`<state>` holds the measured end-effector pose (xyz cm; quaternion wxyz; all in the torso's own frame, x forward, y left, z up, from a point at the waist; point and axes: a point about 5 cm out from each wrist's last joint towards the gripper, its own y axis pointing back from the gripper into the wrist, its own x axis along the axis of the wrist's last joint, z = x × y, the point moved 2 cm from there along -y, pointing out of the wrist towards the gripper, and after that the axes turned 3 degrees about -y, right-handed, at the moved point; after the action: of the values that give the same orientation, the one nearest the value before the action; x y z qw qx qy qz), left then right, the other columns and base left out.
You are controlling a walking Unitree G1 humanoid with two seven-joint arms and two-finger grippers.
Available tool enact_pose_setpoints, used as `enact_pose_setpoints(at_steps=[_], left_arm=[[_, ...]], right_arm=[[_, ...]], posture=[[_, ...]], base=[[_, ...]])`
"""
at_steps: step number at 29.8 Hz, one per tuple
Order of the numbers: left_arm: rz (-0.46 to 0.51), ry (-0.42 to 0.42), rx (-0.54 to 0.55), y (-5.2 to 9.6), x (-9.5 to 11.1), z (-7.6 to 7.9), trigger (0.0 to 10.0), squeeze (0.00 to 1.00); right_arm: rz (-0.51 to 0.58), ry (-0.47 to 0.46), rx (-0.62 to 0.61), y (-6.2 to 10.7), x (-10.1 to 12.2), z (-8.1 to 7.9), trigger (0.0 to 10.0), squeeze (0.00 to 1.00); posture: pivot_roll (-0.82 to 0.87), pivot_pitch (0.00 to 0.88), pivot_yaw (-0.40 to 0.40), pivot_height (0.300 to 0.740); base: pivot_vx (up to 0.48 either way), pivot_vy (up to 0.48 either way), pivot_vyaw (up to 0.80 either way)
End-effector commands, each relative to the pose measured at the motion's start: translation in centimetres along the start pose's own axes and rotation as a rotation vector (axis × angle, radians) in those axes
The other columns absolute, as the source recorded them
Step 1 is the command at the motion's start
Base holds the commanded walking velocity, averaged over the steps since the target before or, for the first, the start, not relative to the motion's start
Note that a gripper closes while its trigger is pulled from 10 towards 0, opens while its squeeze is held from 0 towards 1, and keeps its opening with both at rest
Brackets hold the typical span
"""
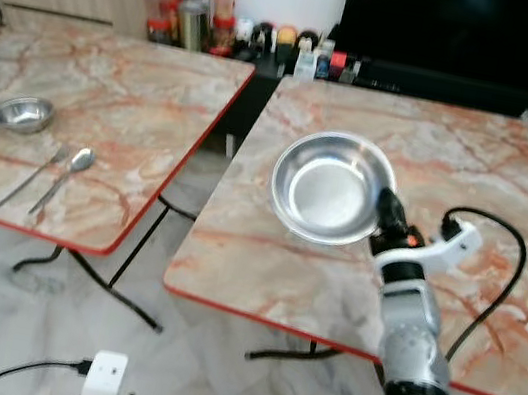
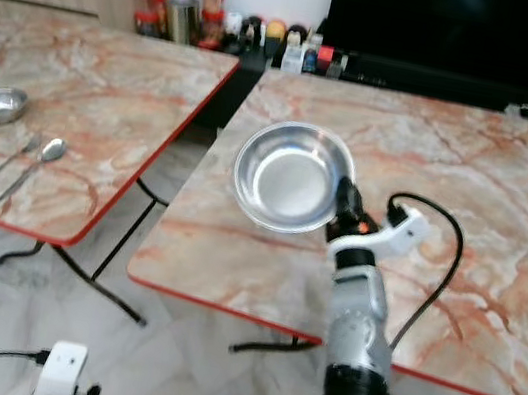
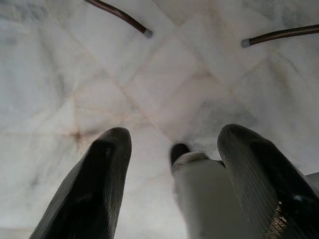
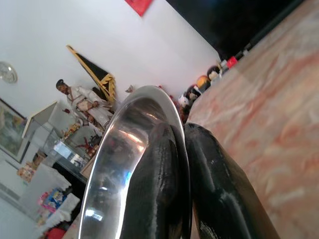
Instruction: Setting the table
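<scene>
The steel plate (image 1: 330, 186) hangs over the near half of the right table (image 1: 509, 188), tilted toward the camera, because the right gripper (image 1: 386, 204) pinches its rim with one finger inside and one outside, as the right wrist view shows. Held by the edge this way, it can be lowered flat without the fingers getting trapped beneath. Whether its far rim touches the tabletop is hard to tell; it seems to be clear of it. The left gripper (image 3: 172, 164) hangs idle over the marble floor (image 3: 60, 74), fingers spread. Count: two tables, one plate, and on the left table (image 1: 129, 94) one small bowl (image 1: 23, 113), one fork (image 1: 37, 174) and one spoon (image 1: 67, 175).
</scene>
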<state>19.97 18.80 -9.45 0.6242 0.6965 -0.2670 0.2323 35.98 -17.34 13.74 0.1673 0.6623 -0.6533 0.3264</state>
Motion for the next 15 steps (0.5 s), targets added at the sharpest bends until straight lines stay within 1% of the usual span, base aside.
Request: enact_pose_setpoints(at_steps=[1,15], left_arm=[[-0.011,-0.006,0.019,0.06,-0.25,-0.74,10.0,0.0],[-0.015,-0.011,0.016,0.17,-0.58,-0.76,10.0,0.0]], right_arm=[[-0.011,-0.004,0.033,-0.49,-0.6,-1.24,10.0,0.0],[0.001,0.005,0.008,-0.07,-0.25,-0.6,10.0,0.0]], posture=[[-0.03,0.0,0.002,0.719],[-0.03,0.0,0.006,0.719]], base=[[0.0,-0.251,0.0],[0.0,-0.253,0.0]])
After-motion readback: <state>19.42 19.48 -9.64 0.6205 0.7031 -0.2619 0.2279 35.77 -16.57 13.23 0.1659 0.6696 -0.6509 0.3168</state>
